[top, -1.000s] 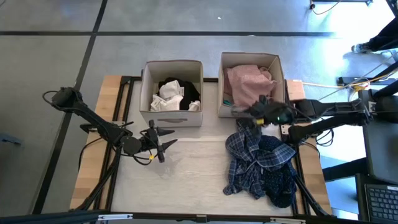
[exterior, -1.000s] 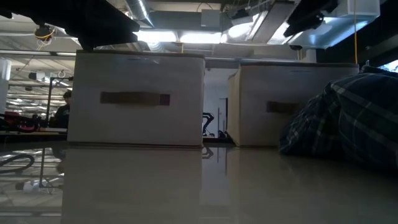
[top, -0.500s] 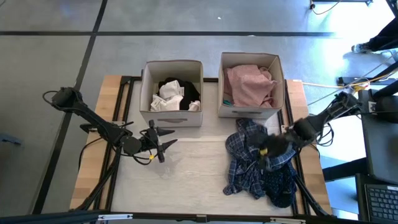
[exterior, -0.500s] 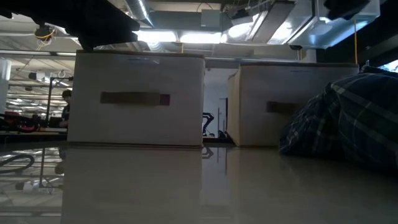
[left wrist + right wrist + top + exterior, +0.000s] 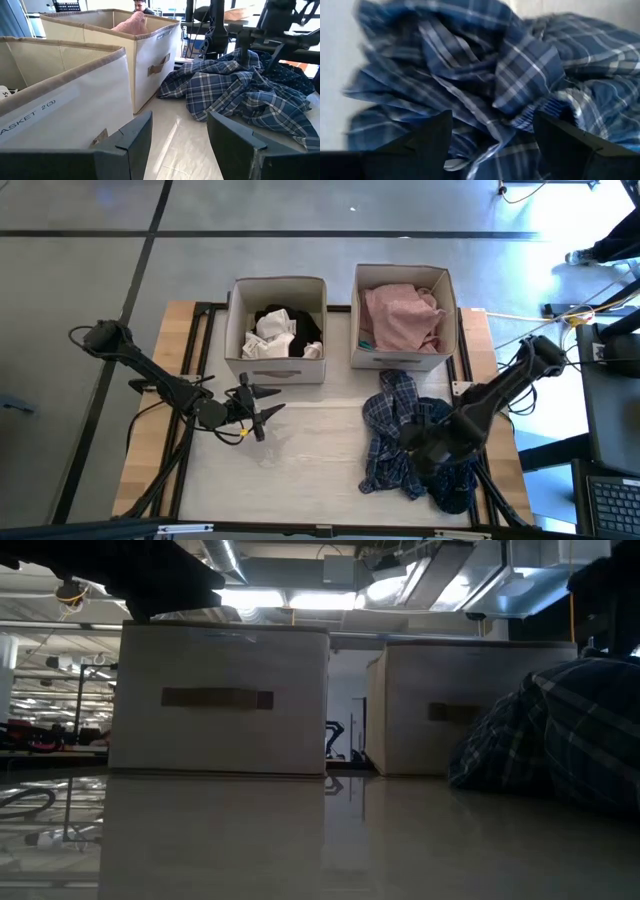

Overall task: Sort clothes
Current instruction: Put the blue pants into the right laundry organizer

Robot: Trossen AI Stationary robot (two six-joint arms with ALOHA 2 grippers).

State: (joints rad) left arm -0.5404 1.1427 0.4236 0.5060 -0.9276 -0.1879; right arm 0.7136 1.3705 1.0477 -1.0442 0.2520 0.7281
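Note:
A blue plaid shirt lies crumpled on the table in front of the right box, with a dark navy patterned garment under its near right side. My right gripper hangs open just above this pile, pointing steeply down; in the right wrist view its fingers stand on either side of plaid folds. A pale pink garment fills the right box. Black and white clothes lie in the left box. My left gripper waits open, level, above the table's left middle.
Two beige fabric boxes, the left box and the right box, stand side by side at the table's far side. Bare tabletop lies between my left gripper and the pile. A person shows beyond the table.
My right gripper has swung from in front of the right box toward the table's near edge, come down over the plaid pile and tipped from slanting to pointing steeply down. The clothes have not moved.

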